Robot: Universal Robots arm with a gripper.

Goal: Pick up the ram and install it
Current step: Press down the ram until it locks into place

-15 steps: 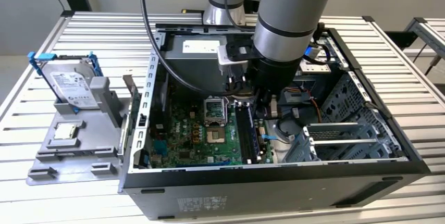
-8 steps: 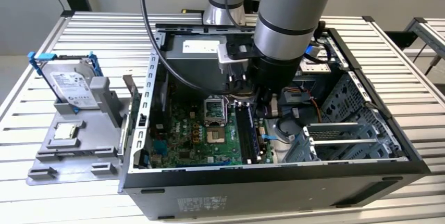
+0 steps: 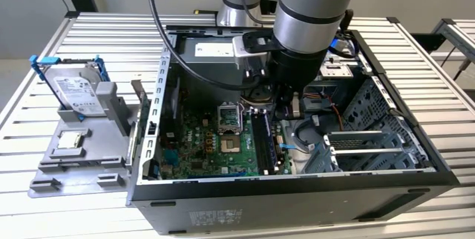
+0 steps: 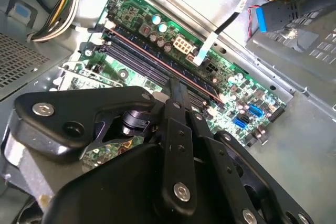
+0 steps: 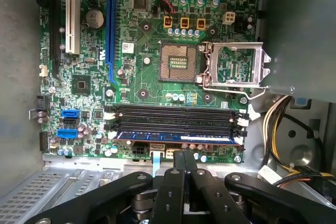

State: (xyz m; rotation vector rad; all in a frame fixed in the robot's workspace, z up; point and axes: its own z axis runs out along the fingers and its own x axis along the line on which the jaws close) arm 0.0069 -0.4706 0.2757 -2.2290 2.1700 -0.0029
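The ram (image 5: 176,137) is a long blue stick standing in the outermost of the black memory slots (image 5: 176,116) on the green motherboard (image 5: 142,35). In the second wrist view it shows edge-on as a thin reddish strip (image 4: 142,51). My gripper (image 5: 184,160) is shut, its two black fingers pressed together with nothing between them. Their tips hover a little above the ram near its middle (image 4: 175,88), not touching it. In the exterior view the arm reaches down into the open computer case (image 3: 163,139), with the gripper (image 3: 268,104) over the slots.
An empty processor socket (image 5: 177,61) with its lid (image 5: 236,66) swung open lies beside the slots. Yellow and black cables (image 5: 278,121) run close by. A drive cage (image 3: 371,144) fills the case's right side. Outside, a grey fixture (image 3: 74,161) holds a hard drive (image 3: 78,91).
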